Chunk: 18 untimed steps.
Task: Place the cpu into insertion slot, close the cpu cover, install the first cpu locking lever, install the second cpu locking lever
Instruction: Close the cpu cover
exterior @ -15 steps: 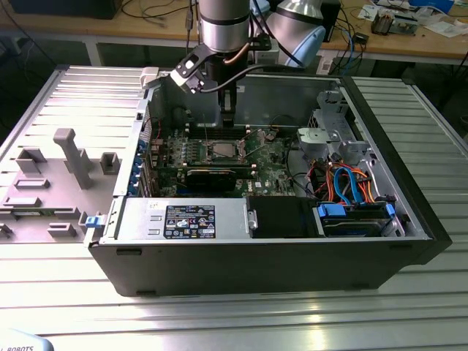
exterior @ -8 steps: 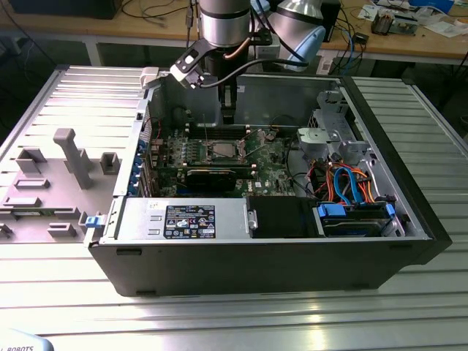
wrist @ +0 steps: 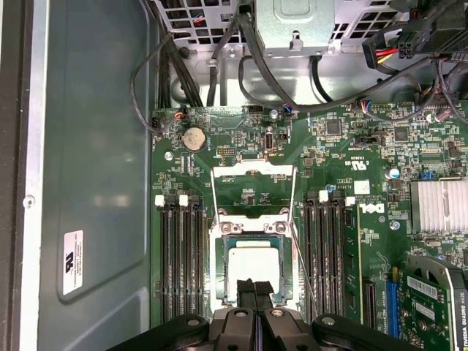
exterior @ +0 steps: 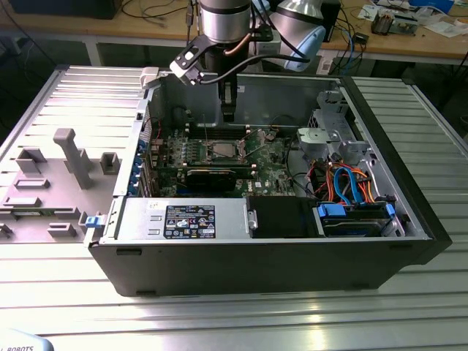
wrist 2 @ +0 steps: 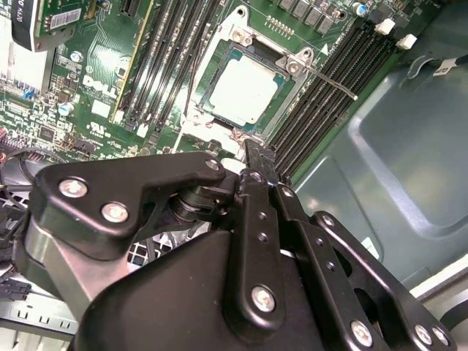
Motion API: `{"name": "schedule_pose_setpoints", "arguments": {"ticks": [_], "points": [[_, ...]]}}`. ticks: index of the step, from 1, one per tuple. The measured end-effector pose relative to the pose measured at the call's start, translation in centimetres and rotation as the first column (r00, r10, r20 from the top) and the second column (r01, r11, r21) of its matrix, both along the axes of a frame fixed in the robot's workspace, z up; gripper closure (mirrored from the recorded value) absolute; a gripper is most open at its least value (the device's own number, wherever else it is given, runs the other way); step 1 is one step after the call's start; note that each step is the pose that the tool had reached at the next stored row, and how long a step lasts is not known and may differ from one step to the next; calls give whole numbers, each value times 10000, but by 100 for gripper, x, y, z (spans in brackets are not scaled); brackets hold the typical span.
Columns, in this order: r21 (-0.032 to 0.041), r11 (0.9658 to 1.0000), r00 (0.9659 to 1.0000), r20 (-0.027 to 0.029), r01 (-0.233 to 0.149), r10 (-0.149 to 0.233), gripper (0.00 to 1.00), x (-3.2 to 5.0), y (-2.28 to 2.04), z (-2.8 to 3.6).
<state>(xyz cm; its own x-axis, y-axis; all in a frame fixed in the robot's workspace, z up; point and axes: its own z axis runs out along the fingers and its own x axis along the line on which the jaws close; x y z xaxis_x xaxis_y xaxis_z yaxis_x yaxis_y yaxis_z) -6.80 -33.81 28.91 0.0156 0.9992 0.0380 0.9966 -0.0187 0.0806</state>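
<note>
We see one ribbed metal table [exterior: 292, 322] carrying one black computer case [exterior: 256, 267], lying on its side with the panel off. Beside it, toward the exterior view's left, sits one grey fixture tray [exterior: 44, 190]. One robot arm [exterior: 225, 18] reaches down into the case from above.

Inside lies one green motherboard [wrist: 329, 146] with two banks of long black memory slots [wrist: 181, 256], one on each side of the socket.

The one gripper [exterior: 228, 115] hangs just above the socket, and in both wrist views its fingers are pressed together and hold nothing [wrist: 252, 287] [wrist 2: 252, 150].

The one cpu cover [wrist: 252, 172], a silver frame, is swung open away from the socket. The one insertion slot [wrist: 252, 232] holds the one cpu [wrist: 252, 263], whose silver top lies flat and uncovered [wrist 2: 245, 88].

Two thin wire levers [wrist: 302, 267] flank the socket, both unlatched.
</note>
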Motion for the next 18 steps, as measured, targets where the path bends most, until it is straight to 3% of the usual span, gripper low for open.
{"name": "schedule_pose_setpoints", "arguments": {"ticks": [8,11,18], "points": [[0,10000,10000,-2,0,0,89,1,0,3],[-2,10000,10000,-63,0,0,89,15,0,4],[-1,10000,10000,-72,0,0,89,17,0,3]]}}
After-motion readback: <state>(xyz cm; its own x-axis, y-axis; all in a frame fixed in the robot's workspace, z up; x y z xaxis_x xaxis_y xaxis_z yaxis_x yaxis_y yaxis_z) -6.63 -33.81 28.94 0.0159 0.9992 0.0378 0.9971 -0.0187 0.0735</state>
